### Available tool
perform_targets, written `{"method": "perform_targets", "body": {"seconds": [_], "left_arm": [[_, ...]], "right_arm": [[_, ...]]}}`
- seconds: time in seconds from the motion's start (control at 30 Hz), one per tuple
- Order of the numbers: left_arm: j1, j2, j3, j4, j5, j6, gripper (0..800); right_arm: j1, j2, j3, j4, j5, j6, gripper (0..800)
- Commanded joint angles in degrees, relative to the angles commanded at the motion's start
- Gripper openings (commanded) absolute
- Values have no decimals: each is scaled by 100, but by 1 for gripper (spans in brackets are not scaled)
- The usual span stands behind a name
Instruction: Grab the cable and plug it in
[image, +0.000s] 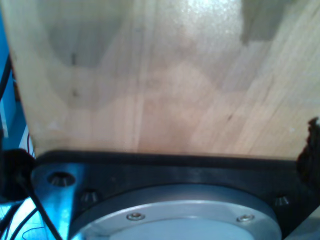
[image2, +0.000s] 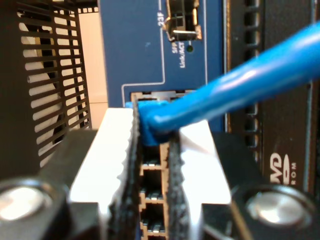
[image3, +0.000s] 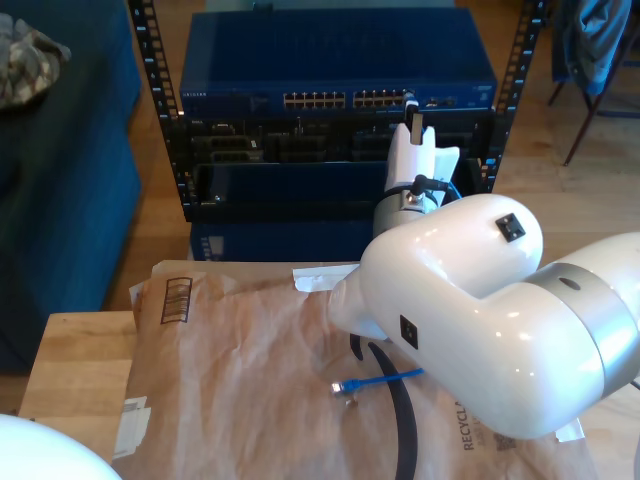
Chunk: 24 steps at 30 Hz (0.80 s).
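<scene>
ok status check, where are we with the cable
My second gripper shut on the cable plug end, at the blue switch ports. Far plug loose on the brown paper. Nothing blocking the ports.

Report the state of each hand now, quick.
My first hand: cannot be told; its wrist view looks at a wooden surface and no fingers.
My second hand: closed on the blue cable, plug end at the switch ports.
</scene>
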Motion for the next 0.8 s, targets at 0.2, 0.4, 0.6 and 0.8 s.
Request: {"method": "perform_targets", "body": {"seconds": [0.2,0.4,0.6,0.8], "left_arm": [[0,0,0,0,0,0,800],[0,0,0,0,0,0,800],[0,0,0,0,0,0,800],[0,0,0,0,0,0,800]], "right_arm": [[18,-26,18,-9,-9,132,0],[26,-35,9,-9,-9,132,0],[35,-35,-44,-9,-9,132,0],[44,-9,-105,-9,-9,132,0]]}}
